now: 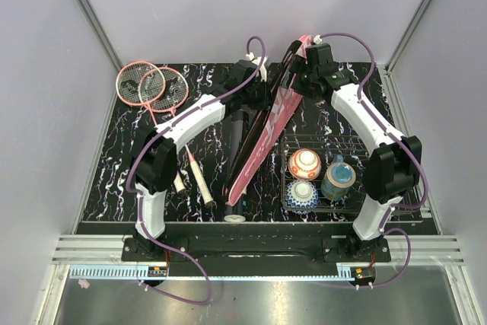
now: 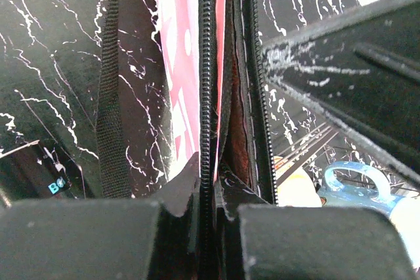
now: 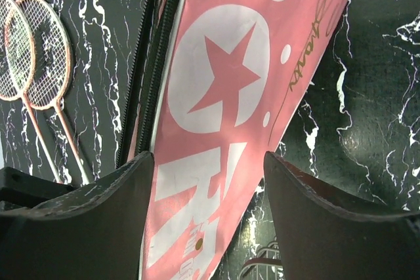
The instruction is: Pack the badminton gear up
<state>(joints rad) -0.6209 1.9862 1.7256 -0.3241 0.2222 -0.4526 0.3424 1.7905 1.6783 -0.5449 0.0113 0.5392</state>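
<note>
Pink fabric, soft and light, makes the racket cover [image 1: 268,123] floppy, so I judge it will sag wherever it is not held; it lies along the middle of the surface [image 1: 125,169] with its far end lifted. The left hand [image 2: 211,191] is pinched tight on its zipper edge, the firmest seam to grip, while the right hand [image 3: 209,162] stands wide, its fingers [image 3: 85,227] either side of the printed panel without gripping. Two rackets [image 1: 152,85] lie far left.

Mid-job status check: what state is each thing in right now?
Racket cover: unzipped, far end lifted.
Left pincer: shut on the cover's zipper edge.
Right pincer: open, at the cover.
Rackets: lying flat, outside the cover.
Black tube: lying beside the cover.
</note>
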